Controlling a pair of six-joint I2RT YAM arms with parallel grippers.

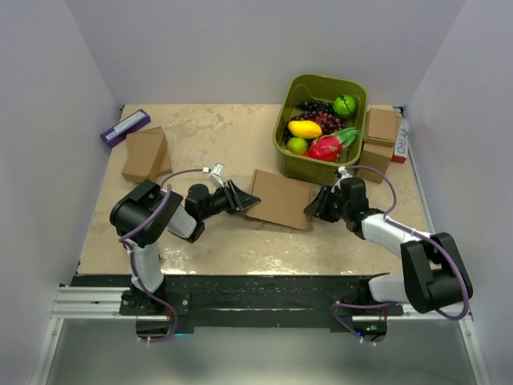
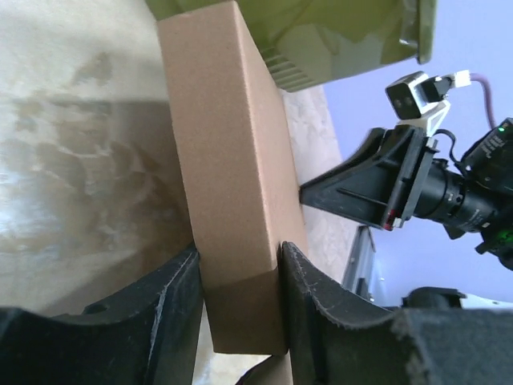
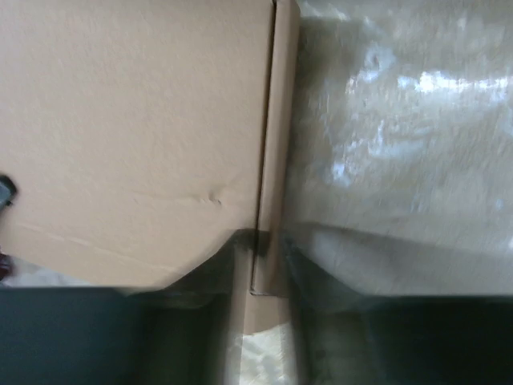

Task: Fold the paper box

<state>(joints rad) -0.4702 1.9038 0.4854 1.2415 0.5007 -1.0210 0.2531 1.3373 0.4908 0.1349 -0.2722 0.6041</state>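
Observation:
The paper box (image 1: 280,200) is held just above the middle of the table, a thin plain brown mailer. My left gripper (image 1: 243,196) is at its left end. In the left wrist view both fingers press against that end of the box (image 2: 232,160), so the left gripper (image 2: 239,257) is shut on it. My right gripper (image 1: 315,207) is at the box's right end. In the blurred right wrist view its jaws (image 3: 260,265) stand slightly apart around a thin side flap edge of the box (image 3: 136,120).
A green bin (image 1: 321,80) of toy fruit stands just behind the box's right half. Smaller brown boxes sit at the back left (image 1: 144,154) and the back right (image 1: 382,132). A purple packet (image 1: 125,127) lies in the far left corner.

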